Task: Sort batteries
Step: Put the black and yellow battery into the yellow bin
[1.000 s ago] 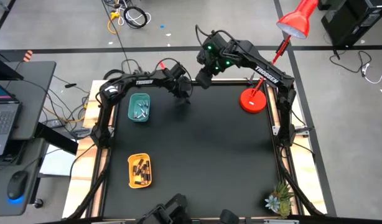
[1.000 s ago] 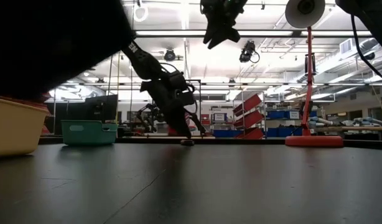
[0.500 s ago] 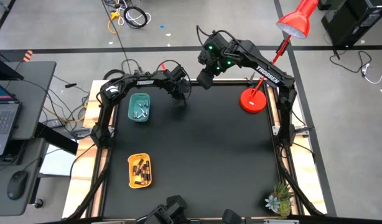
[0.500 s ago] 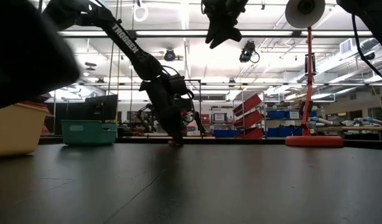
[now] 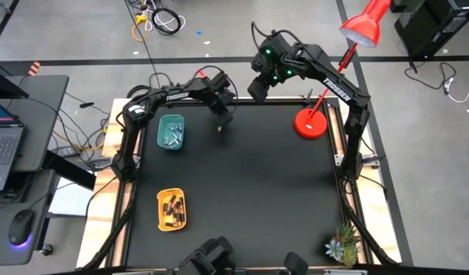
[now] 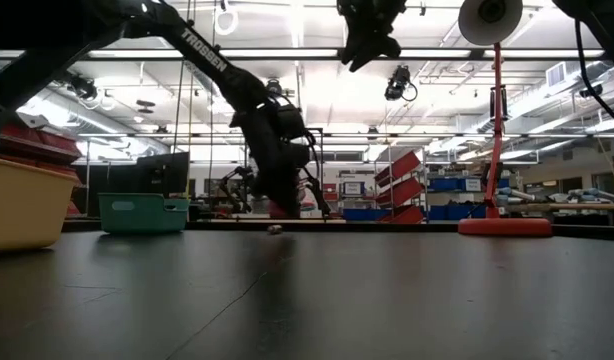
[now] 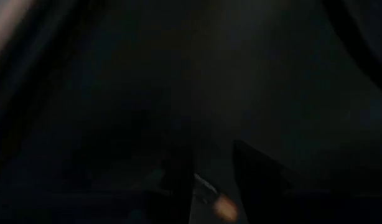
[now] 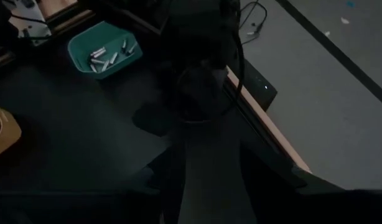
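Black matting covers the table [image 5: 242, 191], which fills the middle of the high view, with grey workshop floor around it and a red lamp [image 5: 311, 122] standing near the mat's upper right corner. My left gripper [image 5: 221, 121] hangs over the upper middle of the mat, just right of the teal tray [image 5: 171, 131]. In the low view it is lifted a little off the surface, and a small pale battery [image 6: 275, 229] lies on the mat right beneath it. My left wrist view shows something small and glinting between my two dark fingers [image 7: 178, 186], but I cannot tell whether they are pinching it or merely stand around it. Whitish batteries [image 5: 172, 136] lie in the teal tray at upper left, and dark batteries [image 5: 173, 211] lie in the yellow tray [image 5: 172, 209] at lower left. My right gripper [image 5: 257, 89] waits high above the mat's upper edge, its fingers spread with nothing between them.
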Controlling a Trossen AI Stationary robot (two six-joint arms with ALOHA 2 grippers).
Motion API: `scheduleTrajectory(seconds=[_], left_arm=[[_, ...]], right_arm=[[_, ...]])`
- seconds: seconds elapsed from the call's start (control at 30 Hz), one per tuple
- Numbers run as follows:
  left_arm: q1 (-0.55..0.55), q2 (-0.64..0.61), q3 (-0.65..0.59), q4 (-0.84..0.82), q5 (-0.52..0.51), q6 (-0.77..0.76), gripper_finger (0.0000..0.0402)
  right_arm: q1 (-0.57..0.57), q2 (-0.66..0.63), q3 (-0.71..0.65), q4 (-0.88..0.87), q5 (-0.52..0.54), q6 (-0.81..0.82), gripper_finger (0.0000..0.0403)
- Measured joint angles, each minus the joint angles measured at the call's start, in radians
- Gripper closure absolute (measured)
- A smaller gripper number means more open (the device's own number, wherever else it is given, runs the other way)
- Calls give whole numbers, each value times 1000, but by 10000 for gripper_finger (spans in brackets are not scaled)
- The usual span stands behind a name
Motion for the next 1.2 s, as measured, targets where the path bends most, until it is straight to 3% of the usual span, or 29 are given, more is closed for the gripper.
scheduleTrajectory(seconds=[0.17, 0.27, 0.67, 0.8, 1.2], left_arm=[[-15, -2, 14, -133, -23, -114, 284], [-32, -2, 13, -169, -92, -151, 284], [-44, -12, -87, -99, -139, -308, 272], [-44, -13, -139, -22, -105, -318, 261], [-47, -10, -152, -29, -135, -235, 264]], right_arm=[[1, 1, -17, 9, 4, -7, 244], [1, 1, -25, 13, 5, -19, 244], [8, 1, -26, 32, 4, -32, 244], [12, 2, -26, 37, 0, -32, 244], [11, 2, -26, 38, -3, -32, 244]])
